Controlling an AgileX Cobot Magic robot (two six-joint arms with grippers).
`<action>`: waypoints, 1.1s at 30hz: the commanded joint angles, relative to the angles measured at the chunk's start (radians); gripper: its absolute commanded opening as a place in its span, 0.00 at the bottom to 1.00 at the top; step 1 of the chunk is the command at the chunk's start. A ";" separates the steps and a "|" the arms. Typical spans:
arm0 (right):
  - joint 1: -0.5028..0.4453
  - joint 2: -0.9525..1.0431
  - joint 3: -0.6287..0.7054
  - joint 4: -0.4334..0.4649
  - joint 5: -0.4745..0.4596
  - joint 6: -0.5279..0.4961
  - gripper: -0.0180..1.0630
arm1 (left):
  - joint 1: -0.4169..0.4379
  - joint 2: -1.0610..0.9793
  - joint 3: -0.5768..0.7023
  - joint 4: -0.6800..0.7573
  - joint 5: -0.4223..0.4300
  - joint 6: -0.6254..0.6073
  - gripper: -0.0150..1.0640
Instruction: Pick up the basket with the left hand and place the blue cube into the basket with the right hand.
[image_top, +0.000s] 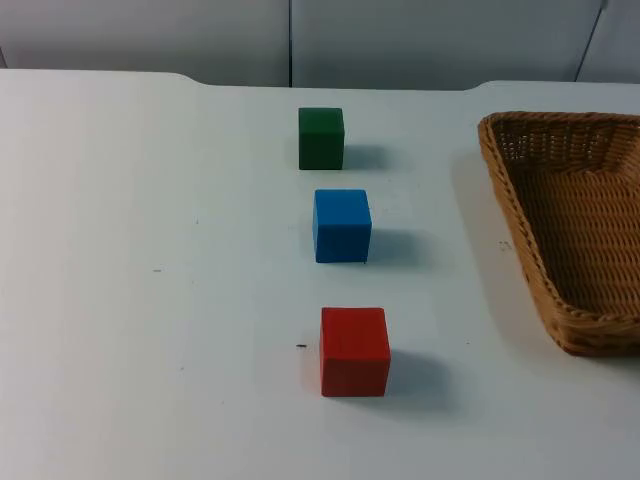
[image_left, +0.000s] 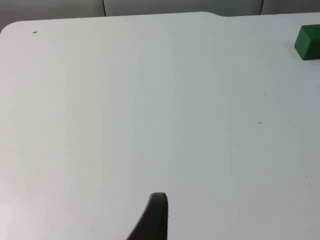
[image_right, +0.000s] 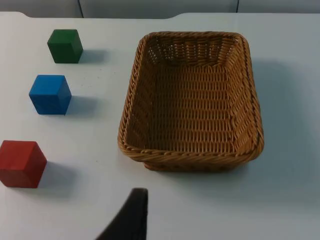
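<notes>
Wicker in a warm tan, the basket (image_right: 190, 105) sits empty on the white table (image_top: 150, 300), off to the right of a straight row of three cubes: the green cube (image_top: 321, 138) farthest back, the blue cube (image_top: 342, 226) in the middle, and the red cube (image_top: 354, 351) nearest the front. The cubes stand apart from one another and from the basket. The left gripper (image_left: 155, 220) hovers over bare table with the green cube off at the edge of its view, and the right gripper (image_right: 132, 215) hangs above the table just in front of the basket; whether either one's fingers are spread or closed cannot be told. Nothing is held and no step looks begun. The main risk is reach: the basket lies on the right arm's side, so the left arm would have to cross over the cube row and might knock a cube out of line. A grip on the thin woven rim could slip or tip the basket. The right gripper, coming for the blue cube, may brush its green or red neighbour, or meet the left arm.
</notes>
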 joint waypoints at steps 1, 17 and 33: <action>0.001 -0.001 0.006 0.000 -0.010 0.000 0.99 | -0.007 -0.005 -0.010 -0.002 -0.010 0.001 0.79; 0.001 -0.001 0.006 0.000 -0.010 0.002 0.98 | -0.007 0.161 -0.223 -0.006 -0.090 0.001 0.79; 0.001 -0.001 0.009 -0.004 -0.010 0.006 0.98 | -0.007 0.549 -0.386 -0.252 -0.250 0.147 0.79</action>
